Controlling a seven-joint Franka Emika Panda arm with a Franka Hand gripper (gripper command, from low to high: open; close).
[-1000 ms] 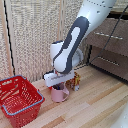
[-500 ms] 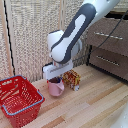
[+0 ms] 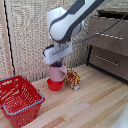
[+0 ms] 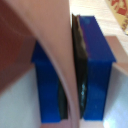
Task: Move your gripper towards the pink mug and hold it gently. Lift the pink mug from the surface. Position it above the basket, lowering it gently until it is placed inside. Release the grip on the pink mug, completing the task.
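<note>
In the exterior view my gripper [image 3: 56, 62] is shut on the rim of the pink mug [image 3: 57, 73] and holds it upright, off the wooden surface, just above a low red bowl [image 3: 55, 85]. The red basket [image 3: 10, 96] with blue rim trim stands on the surface toward the exterior view's left, apart from the mug. In the wrist view the two dark-blue fingers [image 4: 96, 75] clamp the mug's pink wall [image 4: 52, 40] between them; my gripper [image 4: 73, 80] fills most of that picture.
A yellow-and-red snack packet [image 3: 73, 79] lies beside the red bowl. A wooden drawer cabinet [image 3: 107, 47] stands at the exterior view's right. A woven screen [image 3: 27, 40] forms the back wall. A cable runs from the arm toward the cabinet.
The gripper has risen with the pink mug in it; the mug has left the surface and now hangs above the red bowl.
</note>
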